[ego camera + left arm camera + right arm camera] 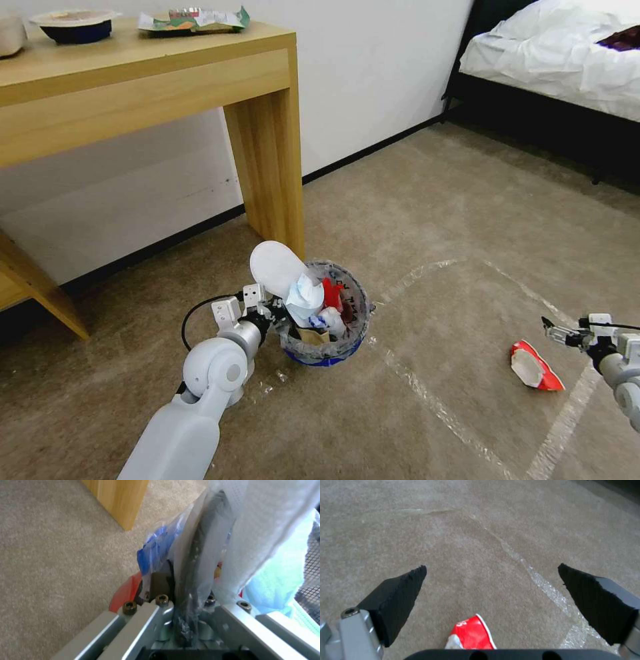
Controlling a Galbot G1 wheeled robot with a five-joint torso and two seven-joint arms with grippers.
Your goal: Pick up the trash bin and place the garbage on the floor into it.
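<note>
The left gripper [277,313] is clamped on the near rim of the small round mesh trash bin [325,355] with its blue band, its fingers pinching the plastic-lined edge, probably so the bin can be carried along as a handheld catcher. The bin sits low beside the pale wooden table leg [267,167], on or just above the beige carpet [433,200]; I cannot tell which. Its crinkly clear plastic liner [353,287] with black lettering folds over the rim. It is crammed: a flat white slipper [275,265] pokes up out of it, beside crumpled white-and-blue paper [305,297] and a red scrap [331,293].

Well apart to the right, a crushed red-and-white paper cup lies on the short-pile carpet, near shiny strips of clear tape [427,393]. The right gripper [557,331] hangs just beside and above it, its black wedge-shaped foam pads [400,592] spread wide and holding nothing, apparently lined up to take this last piece.
</note>
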